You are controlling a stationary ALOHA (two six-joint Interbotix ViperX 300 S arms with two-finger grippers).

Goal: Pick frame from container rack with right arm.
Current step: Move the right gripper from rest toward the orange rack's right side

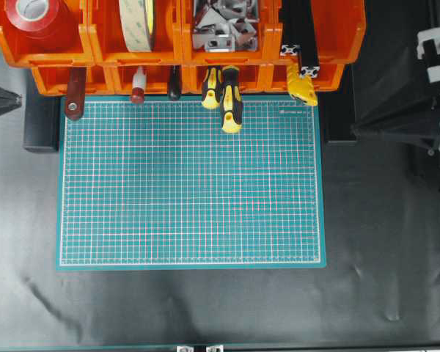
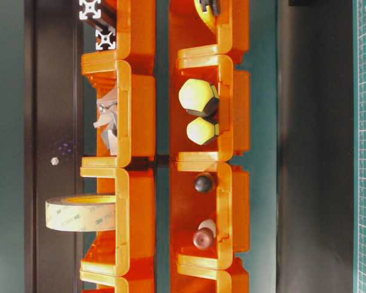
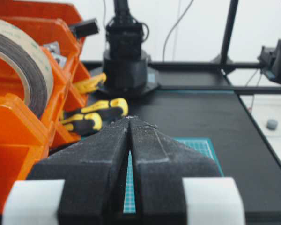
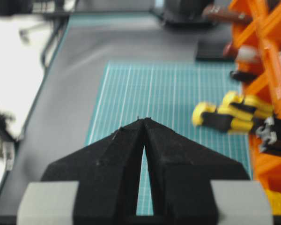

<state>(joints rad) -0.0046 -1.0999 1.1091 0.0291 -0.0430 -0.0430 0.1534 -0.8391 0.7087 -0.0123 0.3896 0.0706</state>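
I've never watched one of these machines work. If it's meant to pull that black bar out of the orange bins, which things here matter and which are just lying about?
Part of the job:
- black bar, upper-right bin
- orange rack
- right claw, shut, empty

Just lying about:
- red tape
- pale tape roll
- metal brackets
- yellow-handled screwdrivers
- green mat
- left claw, shut

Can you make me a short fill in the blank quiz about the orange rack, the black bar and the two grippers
1. The long black slotted aluminium frame lies in the bright orange plastic container rack, in the bin at its far ____ end in the overhead view.
2. The right gripper hangs to the right of the green cutting mat with its black fingers ____.
3. The left gripper holds ____.
4. Grey metal corner brackets fill the bin beside the ____.

Missing words: right; shut; nothing; frame
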